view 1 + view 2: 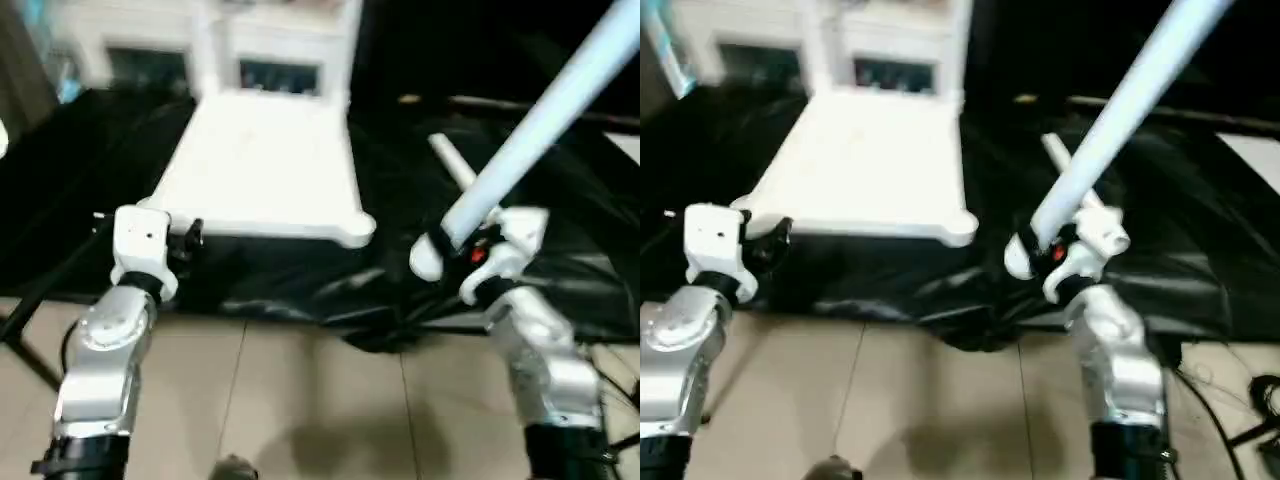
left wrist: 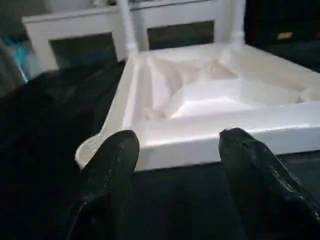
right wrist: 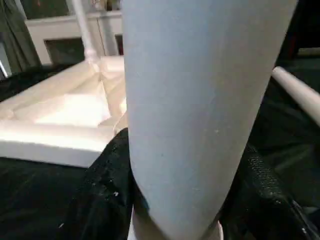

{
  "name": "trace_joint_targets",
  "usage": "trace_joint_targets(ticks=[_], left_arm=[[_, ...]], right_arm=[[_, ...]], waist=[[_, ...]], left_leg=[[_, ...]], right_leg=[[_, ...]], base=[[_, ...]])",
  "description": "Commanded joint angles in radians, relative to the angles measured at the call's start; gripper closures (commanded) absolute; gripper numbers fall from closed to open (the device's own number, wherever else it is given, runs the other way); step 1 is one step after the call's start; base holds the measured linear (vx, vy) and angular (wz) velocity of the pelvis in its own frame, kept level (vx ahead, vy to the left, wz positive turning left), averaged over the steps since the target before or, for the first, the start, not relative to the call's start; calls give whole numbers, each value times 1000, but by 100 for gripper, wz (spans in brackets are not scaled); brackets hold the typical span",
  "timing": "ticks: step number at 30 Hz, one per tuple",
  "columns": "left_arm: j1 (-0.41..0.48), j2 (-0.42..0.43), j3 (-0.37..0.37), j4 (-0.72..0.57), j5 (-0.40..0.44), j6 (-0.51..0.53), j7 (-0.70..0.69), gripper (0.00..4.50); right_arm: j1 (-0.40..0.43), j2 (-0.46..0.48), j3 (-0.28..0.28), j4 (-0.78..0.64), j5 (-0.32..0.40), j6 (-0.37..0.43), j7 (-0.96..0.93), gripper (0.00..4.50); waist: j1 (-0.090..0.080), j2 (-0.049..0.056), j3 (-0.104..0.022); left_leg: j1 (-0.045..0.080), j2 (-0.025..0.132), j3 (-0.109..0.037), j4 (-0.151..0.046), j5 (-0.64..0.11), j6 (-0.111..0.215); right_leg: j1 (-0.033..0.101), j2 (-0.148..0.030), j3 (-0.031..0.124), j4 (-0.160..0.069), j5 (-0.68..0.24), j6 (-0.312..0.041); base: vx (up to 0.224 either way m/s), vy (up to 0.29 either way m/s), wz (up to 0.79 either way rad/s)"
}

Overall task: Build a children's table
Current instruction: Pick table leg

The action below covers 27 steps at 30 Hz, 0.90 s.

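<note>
The white tabletop (image 1: 262, 165) lies upside down on the black-draped work table (image 1: 560, 260), ribbed underside up, with round sockets at its near corners. Two legs already stand upright in its far corners, one at the far left (image 2: 126, 25) and one at the far right (image 2: 237, 20).

Over on the right, the right gripper (image 1: 470, 250) has its two black fingers clamped around the thick end of a long white tube leg (image 1: 545, 120), and that leg slants up and away to the right, high above the cloth. Just behind it, another loose leg (image 1: 452, 160) lies flat on the black drape, to the right of the tabletop.

On the left, the left gripper (image 2: 177, 150) hangs with its fingers (image 2: 112, 160) spread apart and nothing between them, poised just in front of the tabletop's near-left corner socket (image 2: 90, 150), close but apart from it. The near-right corner socket (image 1: 358, 232) sits between the two grippers. Pale floor tiles (image 1: 300, 400) run below the table's near edge.
</note>
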Motion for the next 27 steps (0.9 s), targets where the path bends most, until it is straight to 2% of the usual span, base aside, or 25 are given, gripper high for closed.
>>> trace_joint_targets(ticks=[1, 2, 4, 5, 7, 8, 9, 10, 11, 13, 14, 16, 17, 18, 19, 20, 22, 24, 25, 27], left_arm=[[-17, -22, -17, -25, -8, -13, 10, 154], [-20, -41, -14, -4, -19, -30, 20, 154], [-23, -58, -17, 25, -20, -56, 28, 154], [-23, -63, -29, 54, -6, -81, 30, 154], [-21, -62, -35, 59, 2, -87, 28, 154], [-21, -63, -34, 56, -3, -90, 23, 154], [-21, -68, -27, 51, -11, -86, 25, 154], [-22, -70, -23, 47, -16, -88, 28, 154], [-22, -72, -20, 42, -23, -89, 26, 154], [-21, -77, -22, 30, -26, -90, 27, 154], [-21, -78, -22, 29, -25, -91, 28, 154], [-20, -82, -24, 28, -23, -94, 30, 154], [-17, -86, -25, 24, -24, -96, 32, 154], [-16, -87, -25, 23, -24, -96, 32, 154], [-11, -90, -27, 22, -25, -101, 37, 154], [-8, -91, -28, 22, -26, -104, 40, 154], [-8, -92, -28, 23, -26, -104, 41, 154], [-7, -95, -32, 24, -27, -103, 43, 154], [-8, -96, -33, 25, -27, -103, 43, 154], [-10, -97, -35, 27, -29, -103, 42, 154]], right_arm=[[5, 0, -5, 1, -6, -31, -5, 262], [5, 9, 14, 12, -10, -49, 6, 262], [4, 17, 37, 24, -18, -66, 15, 262], [4, 26, 60, 31, -21, -86, 30, 262], [5, 32, 68, 29, -18, -89, 39, 262], [4, 34, 71, 26, -24, -88, 36, 262], [3, 35, 73, 22, -19, -84, 41, 262], [1, 36, 73, 20, -16, -79, 42, 262], [-2, 37, 70, 20, -12, -75, 42, 262], [-15, 36, 66, 34, -12, -81, 42, 262], [-17, 36, 65, 37, -13, -84, 42, 262], [-24, 35, 65, 47, -18, -99, 39, 262], [-25, 34, 66, 48, -17, -101, 41, 262], [-25, 33, 66, 49, -16, -101, 42, 262], [-26, 29, 69, 53, -16, -103, 44, 262], [-26, 26, 71, 57, -18, -106, 44, 262], [-26, 25, 71, 58, -19, -107, 45, 262], [-22, 22, 74, 59, -22, -114, 49, 262], [-21, 21, 73, 59, -23, -115, 51, 262], [-18, 21, 73, 56, -24, -116, 49, 262]], waist=[[-21, 31, -62], [-27, 29, -59], [-37, 27, -52], [-39, 33, -53], [-48, 23, -56], [-48, 24, -55], [-51, 14, -54], [-50, 18, -54], [-52, 13, -52], [-52, 7, -53], [-52, 9, -52], [-56, 9, -41], [-56, 5, -42], [-54, 7, -39], [-55, 6, -45], [-55, 9, -47], [-60, 12, -56], [-63, 18, -61], [-65, 14, -67], [-59, 8, -73]], left_leg=[[26, 35, -8, -95, -222, -43], [23, 34, -6, -98, -230, -42], [24, 31, 1, -105, -309, -45], [23, 30, 0, -106, -319, -47], [16, 30, 3, -108, -299, -40], [18, 31, 5, -108, -293, -38], [18, 32, 8, -107, -285, -34], [23, 32, 10, -108, -300, -32], [28, 33, 12, -108, -336, -33], [39, 33, 15, -111, -418, -19], [42, 33, 17, -112, -424, -12], [62, 29, 25, -116, -501, 13], [64, 28, 26, -116, -501, 16], [68, 29, 26, -117, -509, 16], [68, 29, 27, -126, -474, 26], [71, 30, 28, -128, -461, 30], [88, 34, 28, -135, -419, 54], [89, 34, 26, -136, -379, 72], [88, 31, 28, -132, -320, 97], [72, 15, 39, -119, -205, 137]], right_leg=[[19, -55, 30, -105, 81, -150], [20, -55, 30, -108, 79, -152], [21, -64, 35, -129, -32, -148], [21, -65, 36, -132, -52, -145], [26, -68, 38, -138, -71, -127], [22, -68, 39, -139, -66, -125], [22, -68, 40, -141, -58, -126], [24, -70, 40, -142, -82, -125], [24, -70, 40, -147, -125, -120], [39, -68, 36, -166, -266, -106], [40, -66, 36, -171, -279, -107], [51, -56, 23, -198, -402, -118], [57, -58, 22, -204, -418, -117], [60, -59, 21, -209, -440, -116], [84, -57, 17, -214, -413, -113], [88, -56, 16, -214, -393, -116], [96, -48, 12, -206, -282, -144], [105, -45, 8, -198, -209, -157], [114, -42, 8, -192, -129, -164], [138, -40, 13, -185, -17, -154]], base=[[7, 72, -4], [10, 73, -4], [1, 67, -3], [0, 0, 0], [0, 0, 0], [0, 0, 0], [0, 0, 0], [0, 0, 0], [0, 0, 0], [0, 0, 0], [0, 0, 0], [0, 0, 0], [52, 4, -2], [52, 4, -2], [74, 13, -4], [86, 19, -4], [88, 20, -2], [100, 19, 1], [105, 14, -1], [114, 8, 0]])
